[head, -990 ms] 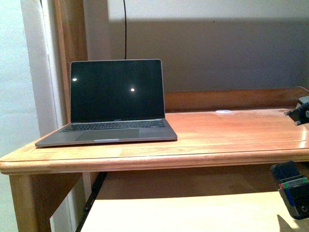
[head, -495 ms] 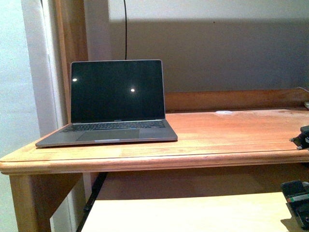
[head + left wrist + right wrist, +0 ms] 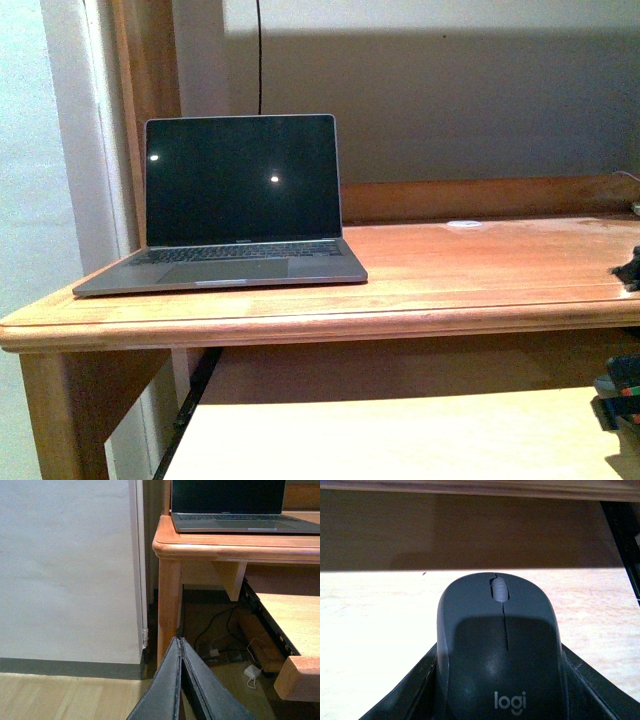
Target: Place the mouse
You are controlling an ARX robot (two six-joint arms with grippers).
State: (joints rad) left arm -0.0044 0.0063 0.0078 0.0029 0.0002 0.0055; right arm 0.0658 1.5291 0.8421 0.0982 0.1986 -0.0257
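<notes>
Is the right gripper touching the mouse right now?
Touching. Right wrist view: the mouse sits wedged in the right gripper, with its dark fingers flush against both sides and no gap.

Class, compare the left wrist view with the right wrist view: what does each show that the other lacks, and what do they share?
Only the left wrist view shows the laptop on the desk, the wall, a white adapter on the floor under the desk, and the left gripper with its jaws pressed together, empty. Only the right wrist view shows the mouse, its logo and scroll wheel visible, clamped in the right gripper. Both show the desk's front edge and the pale shelf beneath it.
</notes>
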